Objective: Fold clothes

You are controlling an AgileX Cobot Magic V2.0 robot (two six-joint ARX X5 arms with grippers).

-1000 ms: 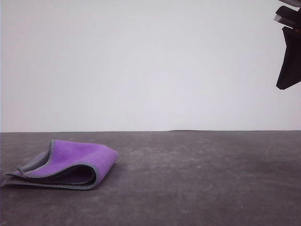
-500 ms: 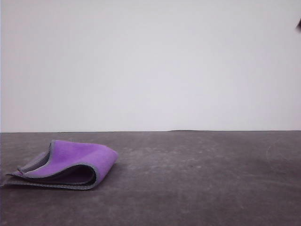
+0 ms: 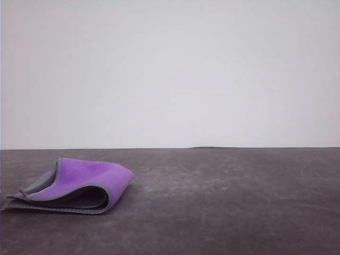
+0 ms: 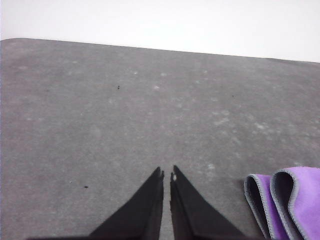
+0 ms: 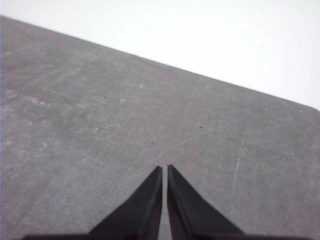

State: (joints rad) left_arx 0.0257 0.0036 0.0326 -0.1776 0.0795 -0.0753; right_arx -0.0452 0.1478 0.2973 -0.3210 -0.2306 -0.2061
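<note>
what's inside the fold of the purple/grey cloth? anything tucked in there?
The folded purple and charcoal cloth with grey stitched edging lies on the dark grey table. Its open mouth shows a dark gap and lower layers, nothing tucked in; deeper inside is covered by the top layer.

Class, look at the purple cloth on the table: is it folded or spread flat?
Folded. The cloth is doubled over, purple face outward, with a rounded fold and stacked grey edges; the left wrist view shows layered loops.

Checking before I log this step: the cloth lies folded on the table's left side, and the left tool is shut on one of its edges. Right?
Not quite. The cloth does lie folded on the left of the table, but the left tool is shut on nothing; the left wrist view shows it over bare table beside the cloth.
</note>
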